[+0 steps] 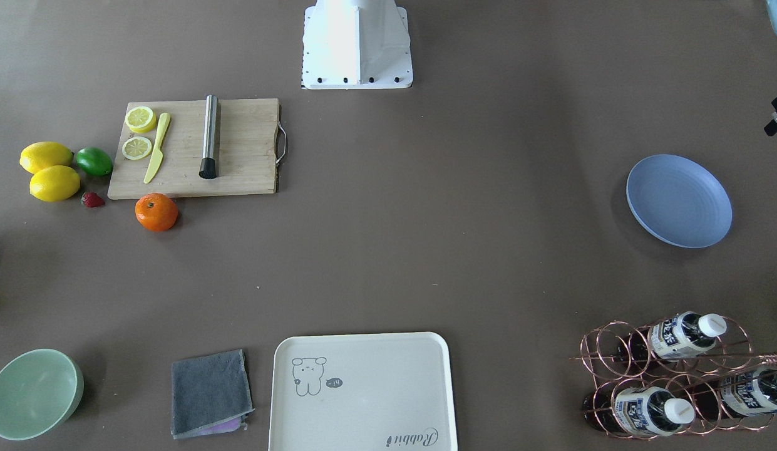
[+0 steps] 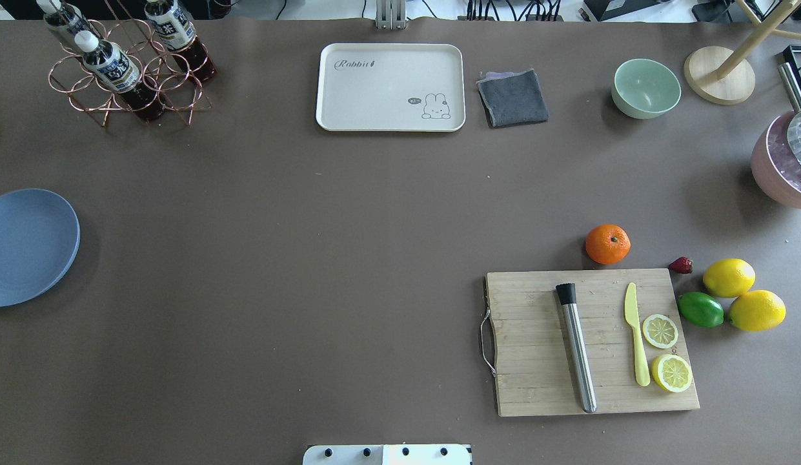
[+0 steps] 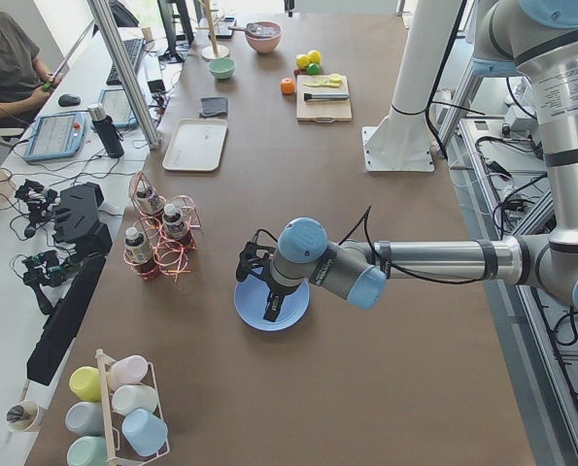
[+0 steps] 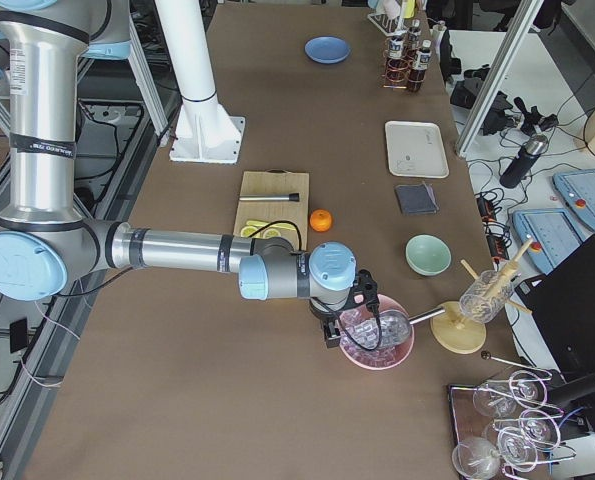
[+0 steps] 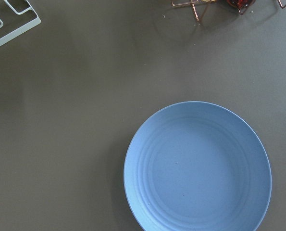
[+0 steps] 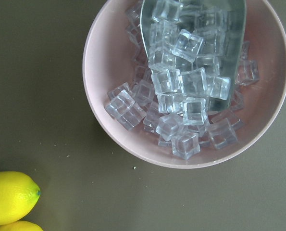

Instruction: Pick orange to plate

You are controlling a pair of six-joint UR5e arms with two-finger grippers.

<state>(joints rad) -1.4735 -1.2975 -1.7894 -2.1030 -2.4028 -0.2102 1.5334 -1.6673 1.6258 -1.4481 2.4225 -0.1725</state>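
Overhead exterior shows the orange [image 2: 607,244] on the brown surface [image 2: 310,258], just beside the far edge of the cutting board [image 2: 536,387] and near a strawberry [image 2: 681,265]. The plate [image 2: 26,245] lies well apart, at the surface's left edge. The left hand [image 3: 273,309] hangs over the plate and the right hand [image 4: 334,333] over a pink bowl [image 4: 402,352] of ice cubes. Both hands are wide open.
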